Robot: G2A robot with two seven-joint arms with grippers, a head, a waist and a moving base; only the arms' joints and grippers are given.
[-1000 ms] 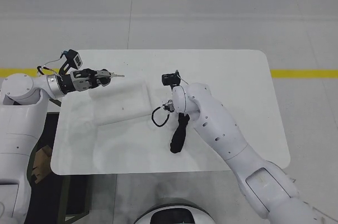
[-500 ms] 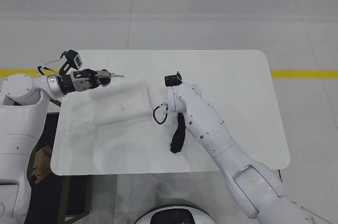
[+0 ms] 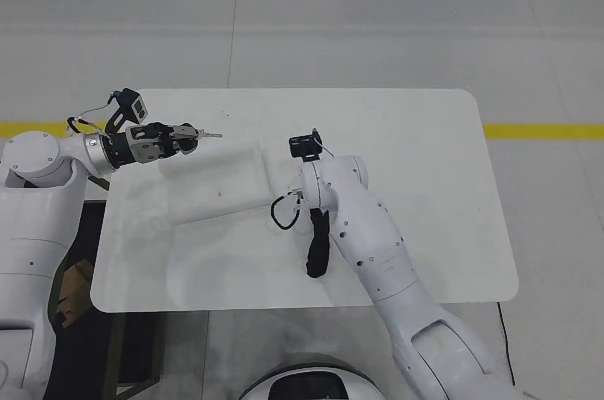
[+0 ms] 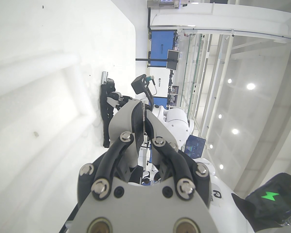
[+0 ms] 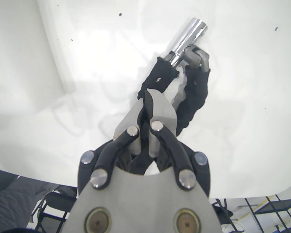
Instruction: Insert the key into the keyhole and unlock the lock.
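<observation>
Keeps key (image 3: 210,134) pinched in left claw (image 3: 191,137) over counter (image 3: 422,150) edge. Clamps lock (image 5: 189,37) sleeve in right claw (image 5: 147,103) mid-counter, forearm swung nearer; leaves key and keyhole still well apart.

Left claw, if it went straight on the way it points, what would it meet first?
Likely the right claw gripping the lock; the left claw aims its key that way, though height is hard to judge.
</observation>
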